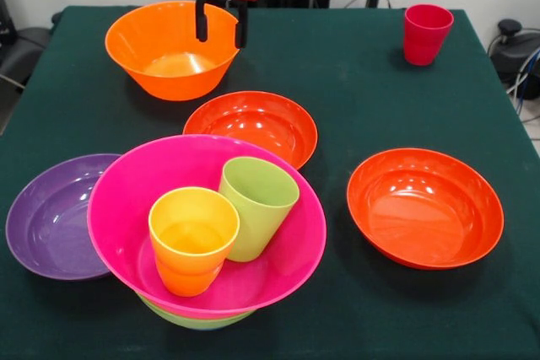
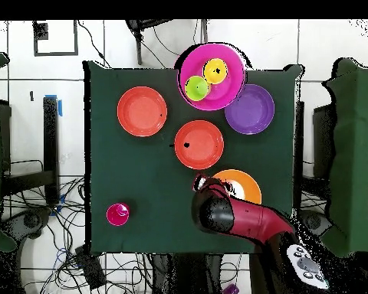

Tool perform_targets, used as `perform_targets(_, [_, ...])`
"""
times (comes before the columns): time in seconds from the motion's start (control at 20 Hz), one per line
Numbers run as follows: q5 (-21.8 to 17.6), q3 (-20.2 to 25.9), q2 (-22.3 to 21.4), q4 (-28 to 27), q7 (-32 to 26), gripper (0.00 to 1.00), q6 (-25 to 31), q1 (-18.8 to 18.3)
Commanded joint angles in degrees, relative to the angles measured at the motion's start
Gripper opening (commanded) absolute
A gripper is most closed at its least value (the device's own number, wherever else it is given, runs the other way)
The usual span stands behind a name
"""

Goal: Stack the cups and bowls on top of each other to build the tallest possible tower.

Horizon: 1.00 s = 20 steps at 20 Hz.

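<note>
The end effector (image 1: 221,27) is hanging with fingers apart over the deep orange bowl's (image 1: 171,50) rim. The yellow-orange cup (image 1: 192,240) and green cup (image 1: 256,206) are standing mouths-up, slightly tilted, inside the magenta bowl (image 1: 278,267) on the tabletop (image 1: 363,99).

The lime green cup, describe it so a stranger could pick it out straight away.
Find the big magenta bowl at the near edge of the green table. Two cups stand upright inside it, side by side. The lime green cup is the taller-looking one behind and right of the yellow-orange cup.
</note>
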Motion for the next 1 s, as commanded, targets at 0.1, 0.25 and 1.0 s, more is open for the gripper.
perform_targets(0.1, [2.74,0.85,5.38,-3.5,8.95,1.0,0.95,3.49])
perform_targets(0.25, [3.43,0.35,6.19,-4.21,9.15,1.0,0.69,4.46])
perform_targets(1.0, [5.96,-1.79,9.03,-5.8,9.84,1.0,-1.19,7.81])
